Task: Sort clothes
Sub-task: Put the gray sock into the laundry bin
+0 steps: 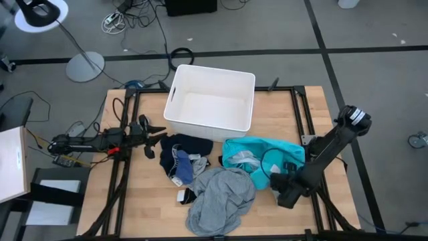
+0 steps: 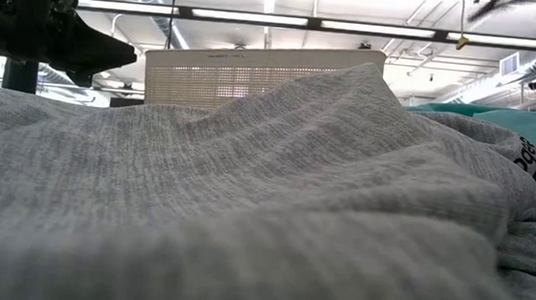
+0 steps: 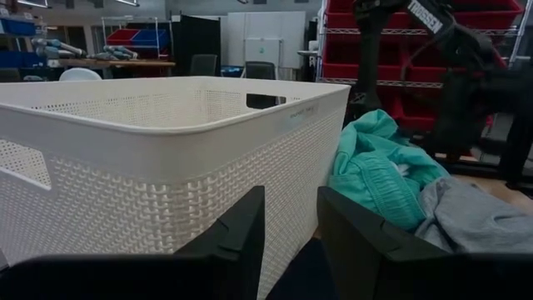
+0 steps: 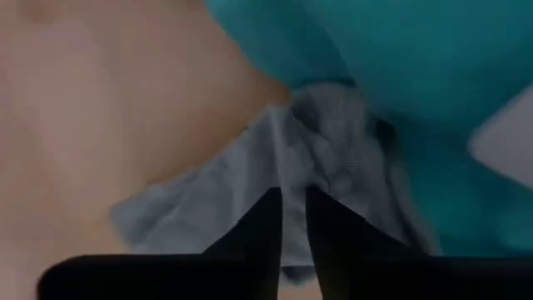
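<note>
The white bin (image 1: 210, 99) stood empty at the table's far edge. Before it lay the clothes: grey shirt (image 1: 221, 197) nearest, turquoise garment (image 1: 262, 155) to its right, navy pieces (image 1: 186, 147) to its left. My right gripper (image 4: 293, 218), fingers nearly closed, pressed at a thin grey fabric (image 4: 250, 179) beside the turquoise; whether it held anything I could not tell. The left gripper (image 3: 290, 225) waited near the bin, slightly parted and empty. I judged that lifting might drag neighbouring garments. The shirt blocked the low view.
</note>
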You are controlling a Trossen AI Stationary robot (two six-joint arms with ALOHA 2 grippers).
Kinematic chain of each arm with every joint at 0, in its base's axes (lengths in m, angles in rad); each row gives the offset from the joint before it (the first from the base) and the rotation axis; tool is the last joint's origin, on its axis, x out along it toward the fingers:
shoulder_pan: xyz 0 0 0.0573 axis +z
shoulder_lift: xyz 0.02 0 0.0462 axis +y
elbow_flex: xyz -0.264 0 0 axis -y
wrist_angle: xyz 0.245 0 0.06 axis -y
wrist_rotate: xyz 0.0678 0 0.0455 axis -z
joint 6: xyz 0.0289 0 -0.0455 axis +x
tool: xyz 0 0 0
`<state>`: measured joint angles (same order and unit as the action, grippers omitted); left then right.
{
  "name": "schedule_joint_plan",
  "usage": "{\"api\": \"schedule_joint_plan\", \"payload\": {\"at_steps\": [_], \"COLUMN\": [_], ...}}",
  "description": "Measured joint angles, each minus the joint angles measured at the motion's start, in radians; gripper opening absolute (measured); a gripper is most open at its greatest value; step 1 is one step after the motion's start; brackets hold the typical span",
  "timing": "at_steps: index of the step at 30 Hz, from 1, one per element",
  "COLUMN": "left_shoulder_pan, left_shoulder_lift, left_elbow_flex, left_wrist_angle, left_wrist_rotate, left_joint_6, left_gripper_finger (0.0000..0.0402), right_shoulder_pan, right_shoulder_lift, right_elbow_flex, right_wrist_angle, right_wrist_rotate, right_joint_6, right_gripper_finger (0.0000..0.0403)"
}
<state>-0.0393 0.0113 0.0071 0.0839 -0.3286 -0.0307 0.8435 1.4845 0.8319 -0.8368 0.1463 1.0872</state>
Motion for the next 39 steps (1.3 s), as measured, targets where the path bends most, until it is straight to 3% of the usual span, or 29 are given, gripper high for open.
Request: {"api": "schedule_joint_plan", "payload": {"at_steps": [7,12,18,22,32,39], "left_shoulder_pan": [0.000,0.000,0.000,0.000,0.000,0.000], "left_shoulder_lift": [0.000,0.000,0.000,0.000,0.000,0.000], "left_elbow_flex": [0.000,0.000,0.000,0.000,0.000,0.000], "left_wrist_angle": [0.000,0.000,0.000,0.000,0.000,0.000], "left_wrist_rotate": [0.000,0.000,0.000,0.000,0.000,0.000], "left_joint_6": [0.000,0.000,0.000,0.000,0.000,0.000], "left_gripper_finger": [0.0117,0.0117,0.0117,0.0117,0.0117,0.0117], "right_shoulder_pan": [-0.001,-0.007,-0.007,-0.007,-0.129,-0.362], "right_shoulder_lift": [0.090,0.065,-0.054,-0.126,-0.178,-0.134], "right_elbow_flex": [-0.058,-0.036,0.056,0.125,0.492,0.773], "right_wrist_angle": [0.100,0.078,-0.127,-0.200,-0.492,-0.476], "right_wrist_rotate": [0.007,-0.011,0.018,0.091,0.319,0.438], "right_joint_6": [-0.049,-0.068,-0.031,-0.023,-0.199,-0.620], "right_gripper_finger": [0.0108,0.0017,0.0005,0.0003,0.0001,0.0000]}}
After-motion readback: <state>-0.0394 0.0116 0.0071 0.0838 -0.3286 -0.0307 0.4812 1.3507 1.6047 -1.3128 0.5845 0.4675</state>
